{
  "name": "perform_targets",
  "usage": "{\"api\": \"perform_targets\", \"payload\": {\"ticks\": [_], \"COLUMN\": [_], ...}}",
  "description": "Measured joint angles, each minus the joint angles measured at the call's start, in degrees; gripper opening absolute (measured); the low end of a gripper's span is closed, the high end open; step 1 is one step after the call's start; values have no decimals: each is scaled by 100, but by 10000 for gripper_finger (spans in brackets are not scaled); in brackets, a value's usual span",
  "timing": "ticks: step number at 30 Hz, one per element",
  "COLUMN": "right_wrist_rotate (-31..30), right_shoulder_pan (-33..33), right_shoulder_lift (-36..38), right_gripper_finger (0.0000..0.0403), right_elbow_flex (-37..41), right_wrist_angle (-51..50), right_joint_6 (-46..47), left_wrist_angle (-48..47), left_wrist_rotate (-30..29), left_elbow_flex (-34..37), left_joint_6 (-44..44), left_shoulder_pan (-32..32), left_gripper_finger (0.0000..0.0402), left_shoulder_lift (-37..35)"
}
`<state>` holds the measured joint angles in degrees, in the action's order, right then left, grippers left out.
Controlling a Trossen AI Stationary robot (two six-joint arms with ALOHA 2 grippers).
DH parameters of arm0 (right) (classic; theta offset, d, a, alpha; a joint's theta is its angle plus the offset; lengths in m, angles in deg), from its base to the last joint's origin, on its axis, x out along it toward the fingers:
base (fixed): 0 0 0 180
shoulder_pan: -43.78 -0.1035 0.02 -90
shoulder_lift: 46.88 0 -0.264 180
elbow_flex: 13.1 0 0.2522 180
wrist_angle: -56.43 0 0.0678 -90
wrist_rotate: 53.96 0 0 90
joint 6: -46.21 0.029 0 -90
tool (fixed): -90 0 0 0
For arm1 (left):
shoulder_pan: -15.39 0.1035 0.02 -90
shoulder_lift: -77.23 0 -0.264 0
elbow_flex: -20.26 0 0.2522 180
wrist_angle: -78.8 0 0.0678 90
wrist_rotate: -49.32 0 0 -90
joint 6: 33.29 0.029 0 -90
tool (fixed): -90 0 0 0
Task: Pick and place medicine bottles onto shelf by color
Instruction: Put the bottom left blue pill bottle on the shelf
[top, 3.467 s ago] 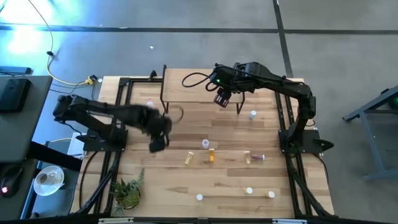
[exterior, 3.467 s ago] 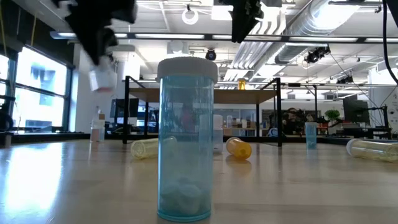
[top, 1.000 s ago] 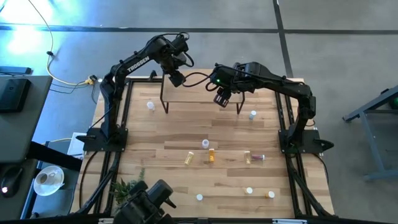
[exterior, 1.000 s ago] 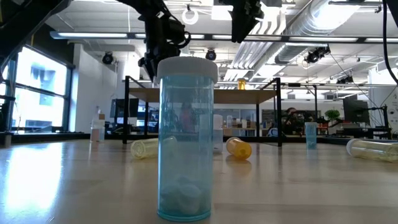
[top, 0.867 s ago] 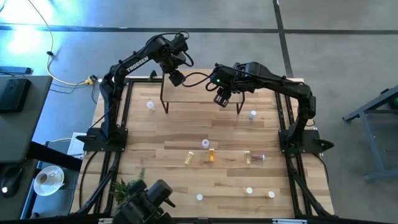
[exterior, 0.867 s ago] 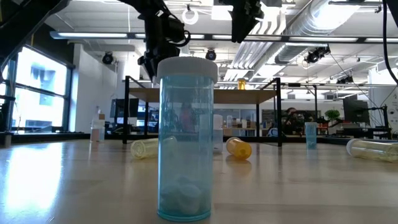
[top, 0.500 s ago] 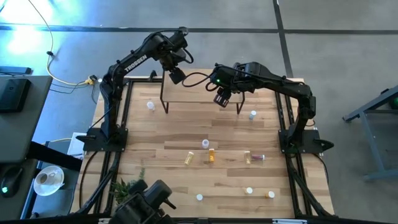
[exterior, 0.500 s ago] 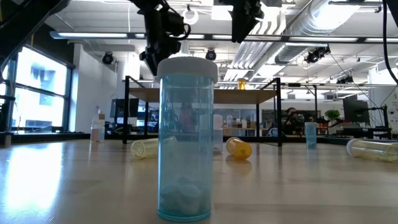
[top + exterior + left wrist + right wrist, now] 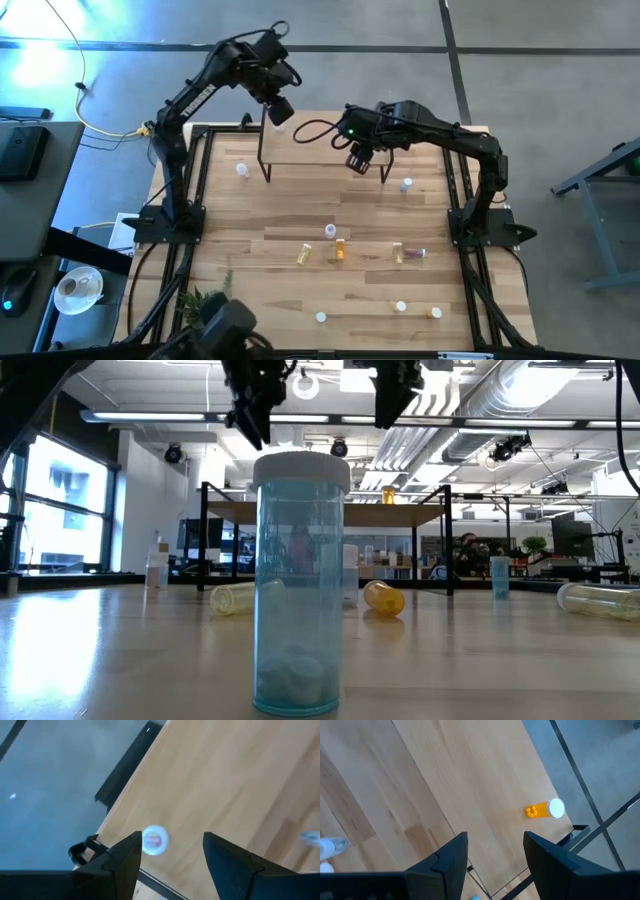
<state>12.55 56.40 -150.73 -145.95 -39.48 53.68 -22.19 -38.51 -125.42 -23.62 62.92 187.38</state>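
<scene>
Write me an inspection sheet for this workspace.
Surface: light wooden table.
Job's things: shelf holds a white-capped bottle and an orange bottle; more bottles are scattered on the table, with a blue bottle upright.
Clutter: small plant at the near left edge.
Pincers: left pincer open, empty, above the shelf's left end; right pincer open, empty, above its right part.
Cables: yellow cable on the floor.
Surroundings: grey floor; white bin beside a side desk.

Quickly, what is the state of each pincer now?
Left pincer: open, holding nothing, above the light-wood shelf.
Right pincer: open, holding nothing.
</scene>
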Motion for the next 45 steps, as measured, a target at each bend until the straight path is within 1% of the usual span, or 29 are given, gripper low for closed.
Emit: {"api": "perform_targets", "payload": {"ticks": [4, 6, 9, 13, 23, 25, 29, 31, 33, 38, 41, 45], "right_wrist_rotate": [0, 0, -66, -160, -162, -188, -226, -340, -341, -143, 14, 45], "right_shoulder_pan": [-128, -227, -406, -609, -788, -791, -786, -801, -850, -1042, -1144, -1294], "right_shoulder_lift": [0, 0, 0, 0, 0, 12, 37, 37, 39, 46, 46, 46], "right_gripper_finger": [183, 183, 183, 183, 183, 183, 183, 183, 183, 183, 183, 183], "right_elbow_flex": [0, 0, 0, 0, 0, 137, 789, 1101, 1372, 1862, 2109, 2338], "right_wrist_angle": [-219, -330, -485, -534, -648, -567, -540, -519, -383, -110, 8, 20], "right_joint_6": [10, 71, 135, 150, 266, 264, 305, 421, 456, 454, 457, 474], "left_wrist_angle": [93, 209, 508, 1019, 2652, 2913, 3348, 3547, 3728, 4113, 4231, 4367], "left_wrist_rotate": [255, 276, 278, 279, 359, 362, 480, 650, 693, 680, 679, 675], "left_elbow_flex": [0, 37, 400, 1322, 4257, 4744, 5628, 6014, 6375, 7147, 7510, 7915], "left_joint_6": [11, 11, 9, 2, -175, -197, -365, -414, -486, -658, -685, -879], "left_shoulder_pan": [-87, -134, -254, -360, -409, -413, -411, -411, -414, -415, -415, -415], "left_gripper_finger": [202, 202, 202, 202, 202, 202, 202, 202, 202, 202, 202, 202], "left_shoulder_lift": [-304, -468, -808, -1390, -3180, -3528, -4164, -4473, -4780, -5402, -5724, -6057]}}
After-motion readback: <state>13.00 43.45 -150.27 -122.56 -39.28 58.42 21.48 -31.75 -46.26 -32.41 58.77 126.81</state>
